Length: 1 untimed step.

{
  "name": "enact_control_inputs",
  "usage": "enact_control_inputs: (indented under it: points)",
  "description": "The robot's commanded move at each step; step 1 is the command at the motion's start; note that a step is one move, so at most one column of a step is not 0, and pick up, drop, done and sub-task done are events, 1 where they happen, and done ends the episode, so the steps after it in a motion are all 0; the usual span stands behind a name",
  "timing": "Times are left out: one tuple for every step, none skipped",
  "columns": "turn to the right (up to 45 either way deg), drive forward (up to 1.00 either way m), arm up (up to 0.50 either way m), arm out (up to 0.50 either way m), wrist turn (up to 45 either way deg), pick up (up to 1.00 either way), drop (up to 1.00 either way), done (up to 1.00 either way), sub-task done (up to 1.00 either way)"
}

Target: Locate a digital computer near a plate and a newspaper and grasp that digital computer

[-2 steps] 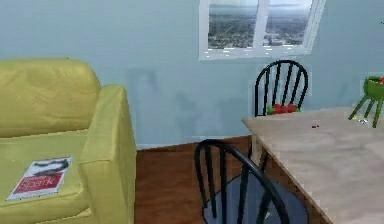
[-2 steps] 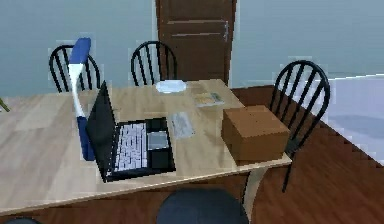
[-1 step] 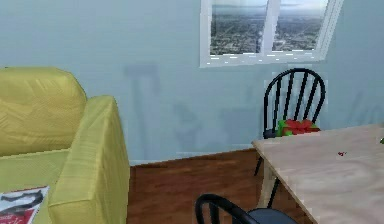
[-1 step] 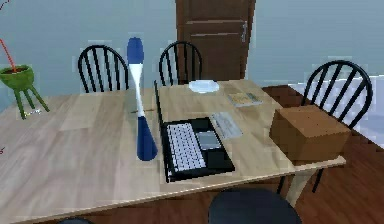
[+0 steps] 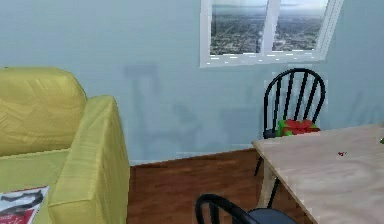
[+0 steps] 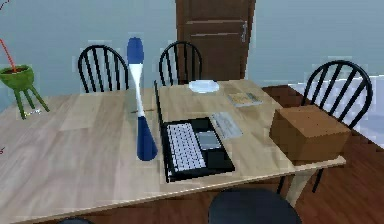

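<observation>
An open dark laptop [image 6: 195, 148] lies on the wooden table [image 6: 80, 140] in the arm side view, with its keyboard facing the picture's right and its thin screen standing along its left side. Beyond it, near the table's far edge, sits a small white plate [image 6: 203, 87]. A flat pale paper [image 6: 246, 97], perhaps the newspaper, lies just right of the plate. A small grey flat thing [image 6: 226, 125] rests beside the laptop's right edge.
A tall blue and white object [image 6: 140, 95] stands left of the laptop; a brown box [image 6: 309, 131] sits at the table's right end and a green pot [image 6: 20, 82] at its left. Black chairs [image 6: 180, 62] ring the table. The forward view holds a yellow sofa [image 5: 60, 130], a window [image 5: 268, 28] and the table's corner [image 5: 330, 170].
</observation>
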Motion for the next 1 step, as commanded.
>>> enact_control_inputs:
  points:
    - [0.0,0.0,0.36,0.0,0.0,0.0,0.0,0.0,0.0]
